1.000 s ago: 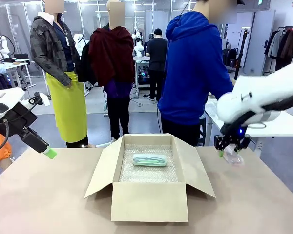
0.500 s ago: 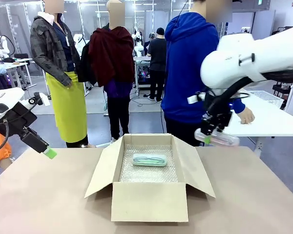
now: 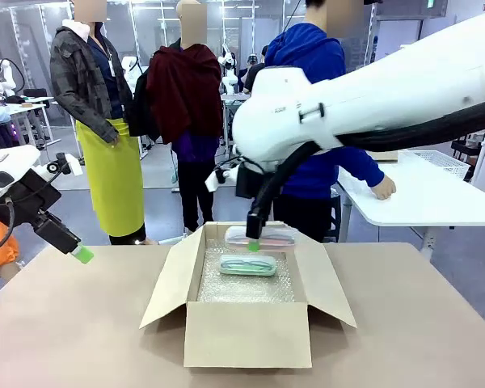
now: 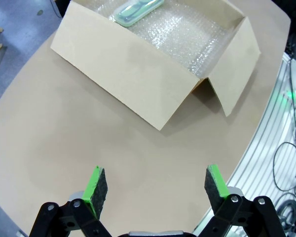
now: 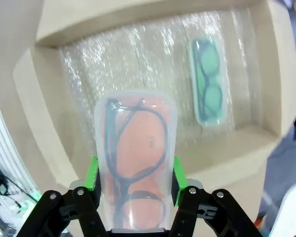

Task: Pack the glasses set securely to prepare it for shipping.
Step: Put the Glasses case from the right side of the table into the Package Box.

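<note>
An open cardboard box (image 3: 246, 331) lined with bubble wrap stands mid-table, and the mint green glasses case (image 3: 248, 265) lies flat inside it. My right gripper (image 3: 255, 241) has reached across and hangs over the box's back part, shut on the pale pink glasses case (image 3: 267, 235). In the right wrist view the pink case (image 5: 135, 148) sits between the green pads of my right gripper (image 5: 134, 178), above the bubble wrap and beside the mint case (image 5: 209, 89). My left gripper (image 3: 79, 252) waits above the table's left part. In its wrist view the left gripper (image 4: 155, 185) is open and holds nothing, and the box (image 4: 138, 74) is ahead.
The box's four flaps stand open, the side ones (image 3: 168, 279) splayed outward. A person in a blue hoodie stands behind the table with a hand (image 3: 381, 190) on a white side table (image 3: 444, 202). Bare tabletop (image 3: 73, 323) surrounds the box.
My right arm has swung from the table's right side, up and leftward, carrying the pink case to above the box. The left arm and the mint case have not moved.
</note>
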